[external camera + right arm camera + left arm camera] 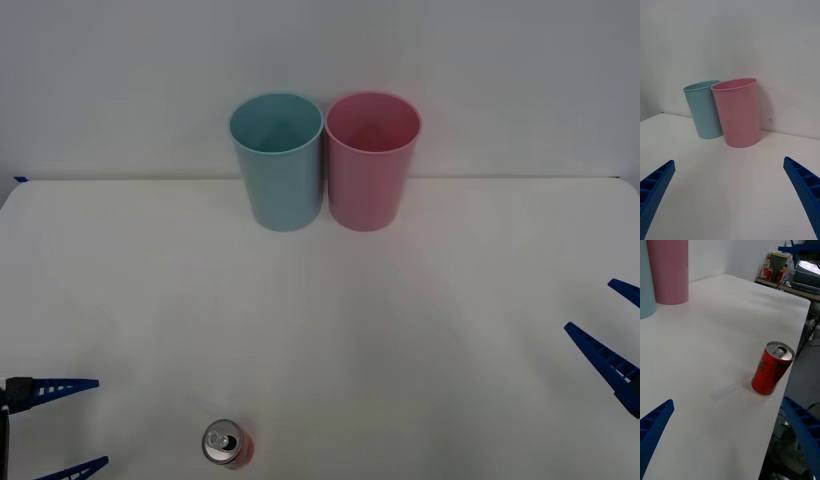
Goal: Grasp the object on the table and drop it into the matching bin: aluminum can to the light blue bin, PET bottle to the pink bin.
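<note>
Aluminum can (227, 444): small red cylinder, silver top with pull-tab, upright on the desk (320, 330) at its near edge, just beside the left tool (68, 425) on that tool's inner side, untouched.

Left tool: two blue ribbed fingers (653, 427), spread wide, holding nothing, low over the desk's near left corner.

Right tool (612, 325): same blue ribbed fingers, spread wide, holding nothing, at the desk's right edge, well apart from the can.

Light blue bin (277, 160) and pink bin (371, 158): smooth tapered plastic cups with round rims, upright side by side and touching, far ahead of both tools against the wall.

Desk: wide, plain white, flat.
</note>
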